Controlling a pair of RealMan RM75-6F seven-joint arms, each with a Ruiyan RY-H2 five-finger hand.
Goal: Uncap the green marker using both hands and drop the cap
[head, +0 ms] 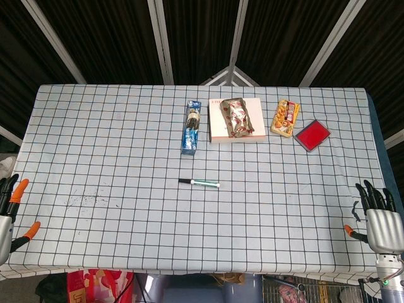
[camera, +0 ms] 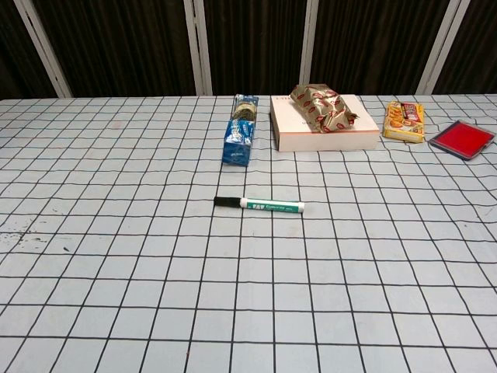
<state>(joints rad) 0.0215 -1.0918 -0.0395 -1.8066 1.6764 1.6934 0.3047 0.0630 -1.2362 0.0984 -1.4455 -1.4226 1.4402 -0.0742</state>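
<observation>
The green marker [head: 199, 183] lies flat near the middle of the checked tablecloth, capped, its black end pointing left; the chest view shows the marker [camera: 260, 204] the same way. My left hand [head: 9, 214] hangs at the table's left front edge, fingers apart and holding nothing. At the right front edge my right hand [head: 377, 222] is also spread and empty. Both hands are far from the marker. Neither hand appears in the chest view.
Behind the marker stand a blue cookie pack [head: 191, 127], a pink box [head: 218, 123] with a wrapped snack [head: 237, 117] on it, an orange snack packet [head: 285, 118] and a red pad [head: 312, 134]. Dark smudges [head: 88, 199] mark the cloth at left.
</observation>
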